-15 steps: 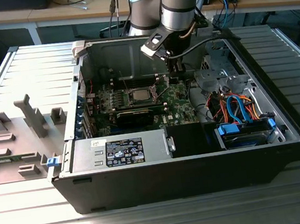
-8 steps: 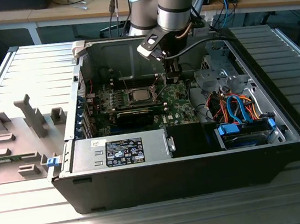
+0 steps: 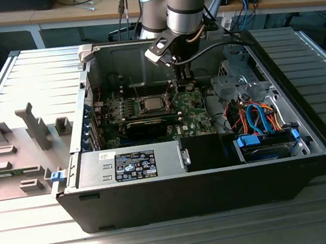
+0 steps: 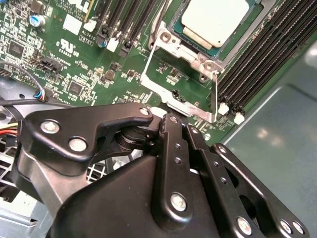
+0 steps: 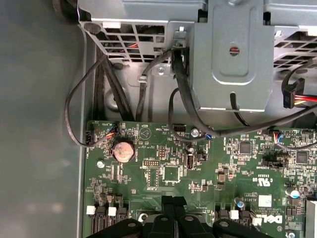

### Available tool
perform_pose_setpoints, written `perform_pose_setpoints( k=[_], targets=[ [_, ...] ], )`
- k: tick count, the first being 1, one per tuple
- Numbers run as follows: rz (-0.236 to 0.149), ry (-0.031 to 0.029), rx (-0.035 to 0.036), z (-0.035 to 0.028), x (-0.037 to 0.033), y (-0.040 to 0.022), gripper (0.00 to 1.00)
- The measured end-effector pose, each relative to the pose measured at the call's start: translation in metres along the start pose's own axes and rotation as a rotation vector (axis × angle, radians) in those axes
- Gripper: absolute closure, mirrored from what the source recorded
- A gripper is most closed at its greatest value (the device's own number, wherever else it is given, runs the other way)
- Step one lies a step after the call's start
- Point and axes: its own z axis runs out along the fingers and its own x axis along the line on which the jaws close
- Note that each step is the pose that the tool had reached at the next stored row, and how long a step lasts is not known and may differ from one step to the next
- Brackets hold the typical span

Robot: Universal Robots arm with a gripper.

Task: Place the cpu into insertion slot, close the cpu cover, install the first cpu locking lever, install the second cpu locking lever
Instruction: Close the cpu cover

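The cpu (image 4: 214, 19) lies flat in its insertion slot on the green motherboard, grey-silver top up; in the exterior view the cpu (image 3: 151, 104) sits mid-board. The cpu cover (image 4: 195, 111), a silver frame with an open window, stands tilted up off the socket, hinged at the socket's edge. My gripper (image 4: 166, 119) hangs just beside the raised cover's free edge; I cannot tell if it touches. In the first wrist view the gripper (image 5: 173, 212) has its two black fingers pressed together with nothing between them. From outside, the gripper (image 3: 181, 83) reaches down into the case right of the socket.
Black memory slots (image 4: 257, 54) flank the socket. A grey drive cage (image 5: 233, 64) with black cables stands past the board's edge. A power supply (image 3: 129, 165) and blue-cabled drives (image 3: 260, 127) fill the case front. The case walls surround the board; a grey panel (image 3: 26, 134) lies at the exterior view's left.
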Motion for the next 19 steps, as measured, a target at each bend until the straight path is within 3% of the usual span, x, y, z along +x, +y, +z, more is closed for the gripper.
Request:
perform_pose_setpoints(
  k=[6, 19],
  targets=[
    [0.0, 0.0, -0.001, 0.0001, 0.0005, -0.0096, 0.89],
    [0.0, 0.0, -0.0011, 0.0002, 0.001, -0.021, 0.89]
  ],
)
